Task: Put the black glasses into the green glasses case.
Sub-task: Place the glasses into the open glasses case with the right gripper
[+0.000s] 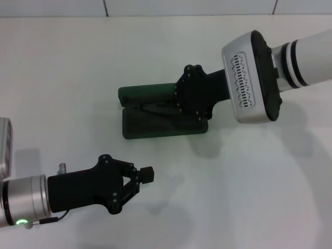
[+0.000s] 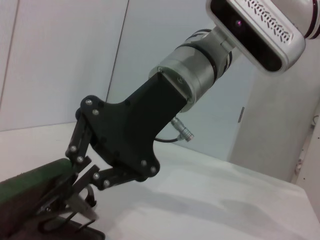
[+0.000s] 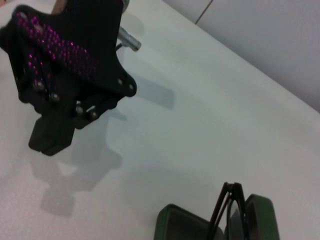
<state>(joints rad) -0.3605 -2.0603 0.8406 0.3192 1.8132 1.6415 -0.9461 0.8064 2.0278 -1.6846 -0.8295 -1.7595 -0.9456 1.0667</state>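
The green glasses case (image 1: 155,127) lies open at the table's middle, its lid (image 2: 30,177) raised at the back. The black glasses (image 1: 155,108) sit folded inside it near the hinge; their thin frame (image 3: 230,202) rises from the case (image 3: 190,225). My right gripper (image 1: 193,104) reaches down into the case. Its fingers (image 2: 82,205) are closed around the glasses (image 2: 67,212), and the head view hides the tips. My left gripper (image 1: 147,175) hovers low at the front left, shut and empty, well short of the case. The right wrist view also shows the left gripper (image 3: 50,137).
The white table (image 1: 233,197) carries nothing else. A pale wall (image 2: 60,60) stands behind it. The right arm's wrist housing (image 1: 251,78) hangs over the table to the right of the case.
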